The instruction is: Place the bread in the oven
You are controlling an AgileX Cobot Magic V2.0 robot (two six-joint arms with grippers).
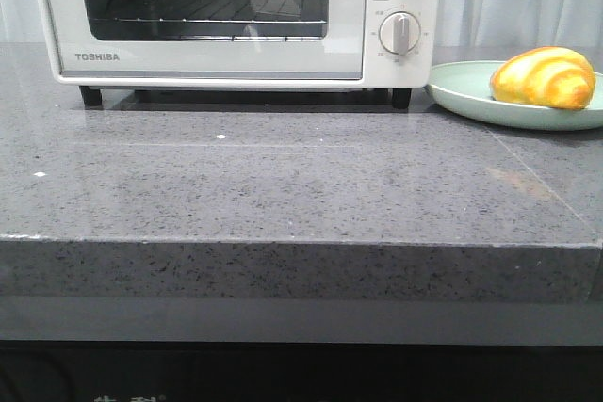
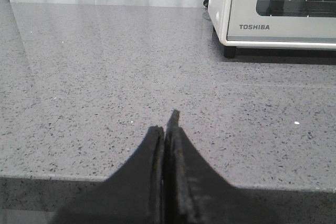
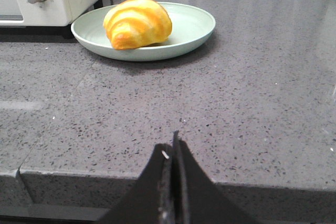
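- Left end effector (image 2: 169,124): the two dark fingers are pressed flat together, no gap showing between them, and nothing is caught in there. It sits low over the near edge of the grey speckled table (image 2: 105,77), and whether it's touching the surface can't be told from the wrist view.
- Right end effector (image 3: 175,142): same deal, fingers squeezed together to a thin point, holding nothing. It's over the table's front edge too, with the plate well ahead of it.
- Neither end effector shows up in the front view, so the wrist cameras are all there is to go on for them.
- The bread (image 1: 545,77) is lying on a pale green plate (image 1: 471,96) on the table, off to the right of the oven. Glossy, golden-orange with pale yellow stripes. Nothing's touching it.
- In the right wrist view the bread (image 3: 137,23) sits towards the side of the plate (image 3: 194,24) that's nearer the oven, leaving a bare patch of plate on the other side.
- The oven (image 1: 207,58) is a white Toshiba with its glass door shut, wire rack visible through the glass, standing on black feet at the back of the table. A round dial (image 1: 399,33) sits on its right panel.
- The plate is just beside the oven's right front corner; its rim looks close to the foot there.
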